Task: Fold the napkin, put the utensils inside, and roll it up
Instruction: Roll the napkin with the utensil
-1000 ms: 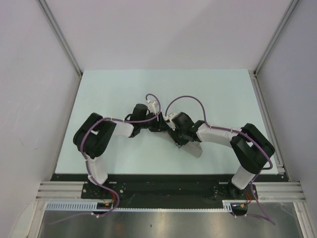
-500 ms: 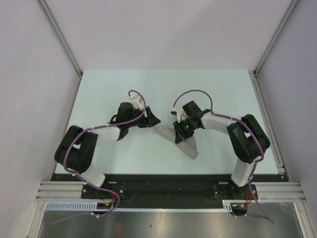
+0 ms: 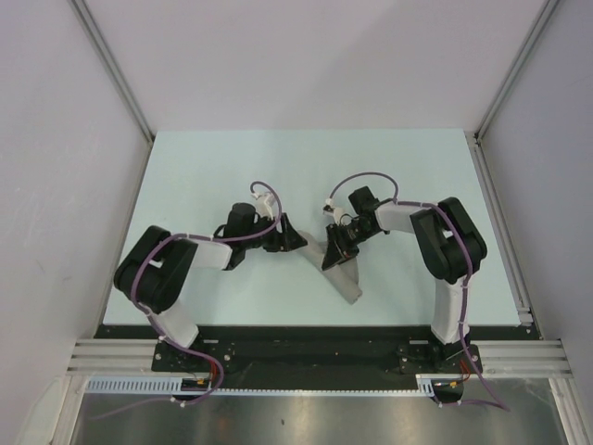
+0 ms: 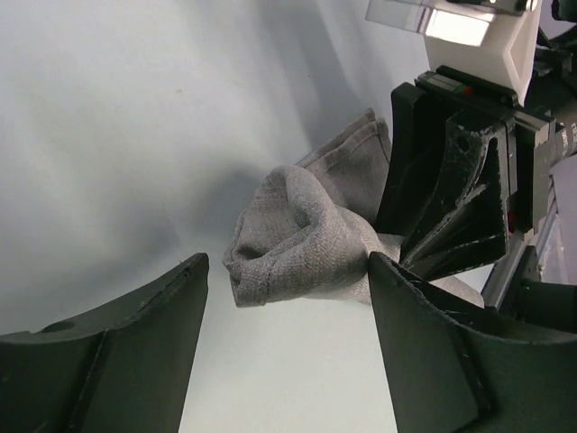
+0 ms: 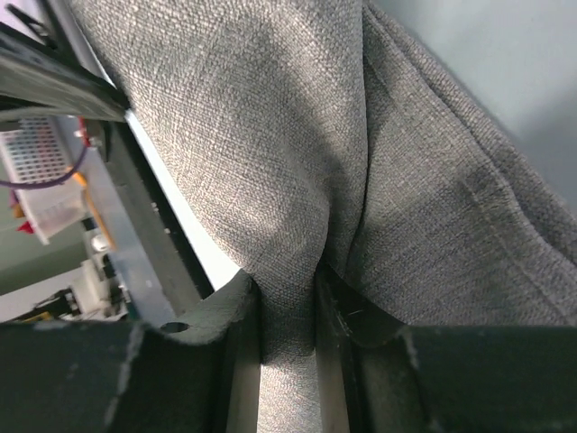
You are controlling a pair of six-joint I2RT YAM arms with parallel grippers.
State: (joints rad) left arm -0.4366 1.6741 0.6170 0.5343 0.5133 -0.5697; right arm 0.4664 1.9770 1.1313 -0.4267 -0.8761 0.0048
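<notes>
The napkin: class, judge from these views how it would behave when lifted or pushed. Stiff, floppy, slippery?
Probably floppy: the napkin bunches into soft folds where the right gripper pinches it. Likely light, since that narrow pinch seems enough to hold it. Its coarse weave suggests it would wrinkle rather than slide when pushed.

The soft grey-beige cloth napkin lies on the pale flat table, mid-width, toward the near edge; the black left gripper sits just left of it; the black right gripper stands at its middle, a fold between its fingers.
</notes>
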